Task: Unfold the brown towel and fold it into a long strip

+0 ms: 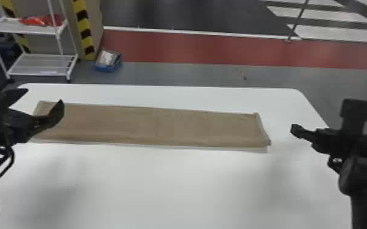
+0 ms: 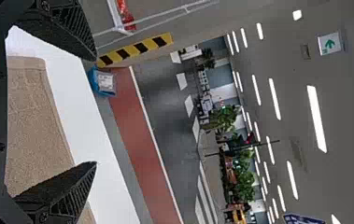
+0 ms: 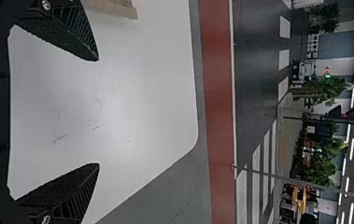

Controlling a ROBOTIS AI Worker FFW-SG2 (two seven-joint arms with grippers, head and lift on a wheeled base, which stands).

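Brown towel point(image 1: 179, 126) lies flat on the white table point(image 1: 167, 185), folded into a long L-to-R strip toward the far side. Pale underlayer pokes out along the near edge, esp. at the R end; faint creases approx. mid-strip.

L hand point(image 1: 44, 95) is above the towel's L end, fingers spread, nothing b/w them. R hand point(image 1: 326, 118) is off to the R of the strip, apart from it, also spread & empty.

Beyond the table, far L: white rack point(image 1: 27, 29) w/ red stuff point(image 1: 41, 20) on its upper shelf, blue box point(image 1: 109, 67) on floor nearby.

Brown towel point(image 1: 179, 127) lies flat on wht tbl point(image 1: 167, 182)
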